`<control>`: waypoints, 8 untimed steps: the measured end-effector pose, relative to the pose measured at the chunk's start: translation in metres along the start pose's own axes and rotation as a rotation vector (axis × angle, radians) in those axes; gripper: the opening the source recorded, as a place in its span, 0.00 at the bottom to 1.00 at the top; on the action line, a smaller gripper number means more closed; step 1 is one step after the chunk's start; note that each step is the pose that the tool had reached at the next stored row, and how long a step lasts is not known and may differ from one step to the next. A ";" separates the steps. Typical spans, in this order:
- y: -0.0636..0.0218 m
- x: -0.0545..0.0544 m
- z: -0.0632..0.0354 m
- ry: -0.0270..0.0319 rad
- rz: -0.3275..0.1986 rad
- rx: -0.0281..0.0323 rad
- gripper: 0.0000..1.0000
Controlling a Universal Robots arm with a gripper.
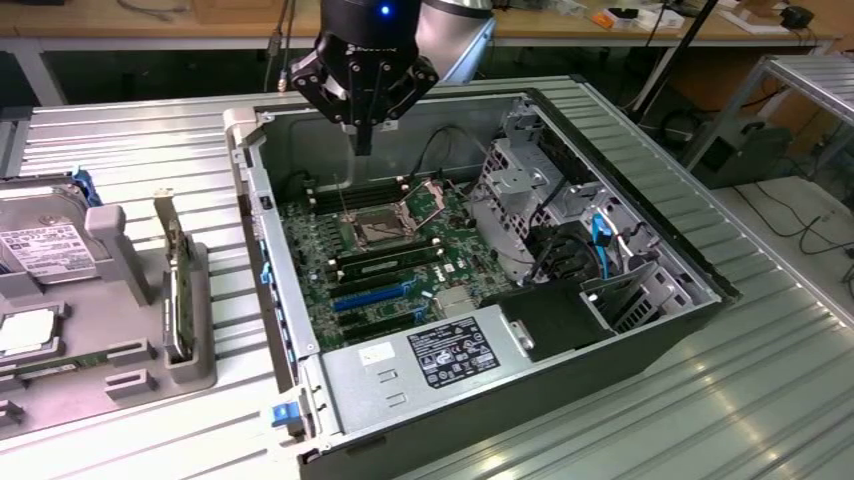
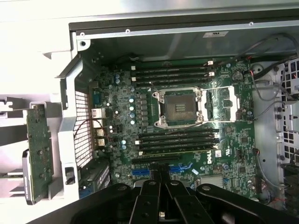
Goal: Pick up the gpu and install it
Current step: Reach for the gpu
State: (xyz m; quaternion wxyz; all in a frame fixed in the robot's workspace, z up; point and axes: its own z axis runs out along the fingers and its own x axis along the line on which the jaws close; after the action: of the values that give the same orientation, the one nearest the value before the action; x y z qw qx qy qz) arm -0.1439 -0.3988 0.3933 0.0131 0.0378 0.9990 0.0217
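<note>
While the fingers (image 1: 363, 138) hang pinched shut and empty over the open computer case (image 1: 400, 392), the gpu (image 1: 171, 300) stands well apart, on the exterior view's left.
Thin card on edge in a grey slotted holder (image 1: 134, 372) on the ribbed metal worktop (image 1: 747, 400); green circuit face, pale metal bracket at one end.

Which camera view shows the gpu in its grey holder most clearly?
The wrist view: there the gpu turns one broad green face to the camera, beside the open computer case. In the exterior view it stands upright in the grey holder, seen edge-on: a thin upper edge and the pale bracket.
</note>
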 end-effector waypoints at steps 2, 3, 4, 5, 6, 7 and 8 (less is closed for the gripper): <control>-0.0001 0.001 0.0000 0.0000 0.000 0.0000 0.11; -0.0001 0.001 0.0000 0.0000 0.000 -0.0001 0.11; -0.0001 0.001 0.0000 0.0000 0.000 0.0000 0.11; -0.0002 0.002 0.0000 -0.0001 0.000 -0.0001 0.11; -0.0002 0.002 0.0000 -0.0001 0.000 -0.0001 0.11; -0.0003 0.003 -0.0001 0.0000 0.000 0.0000 0.11; -0.0003 0.004 -0.0001 0.0000 0.000 0.0000 0.11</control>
State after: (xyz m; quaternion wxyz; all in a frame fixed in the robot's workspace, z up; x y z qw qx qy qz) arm -0.1480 -0.3988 0.3932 0.0131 0.0379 0.9990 0.0217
